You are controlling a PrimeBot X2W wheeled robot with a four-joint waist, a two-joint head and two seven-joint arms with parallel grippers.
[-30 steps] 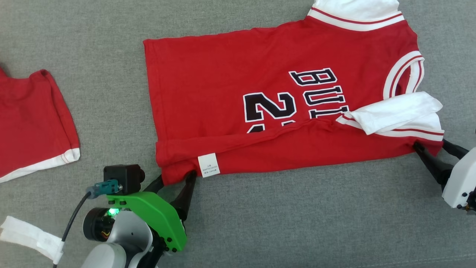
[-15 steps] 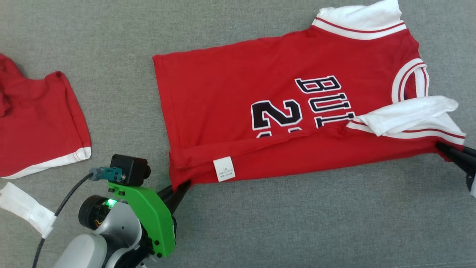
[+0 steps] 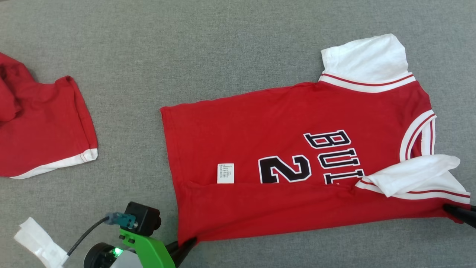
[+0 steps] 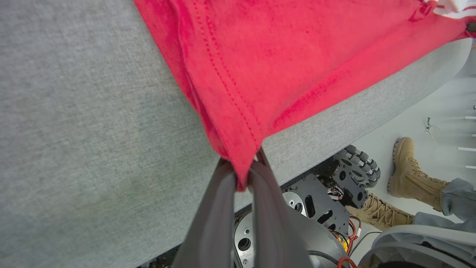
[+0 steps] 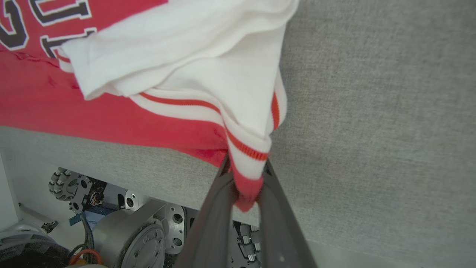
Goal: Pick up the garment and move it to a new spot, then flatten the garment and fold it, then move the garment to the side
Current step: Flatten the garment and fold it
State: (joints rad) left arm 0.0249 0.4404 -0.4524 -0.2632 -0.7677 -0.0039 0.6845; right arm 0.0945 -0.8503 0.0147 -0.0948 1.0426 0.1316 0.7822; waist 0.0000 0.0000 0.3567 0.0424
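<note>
At the worktop (image 3: 223, 56) edge lies the red garment (image 3: 290, 156), left pincer (image 3: 185, 244) pinching its hem corner, right pincer (image 3: 454, 212) its sleeve corner; shallow bites could slip under tension, spoiling the fold.

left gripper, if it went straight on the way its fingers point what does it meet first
The red jersey itself. The left gripper is shut on its hem corner, so going straight on would likely push into that cloth and bunch it over the grey surface. Its height above that surface is unclear.
</note>
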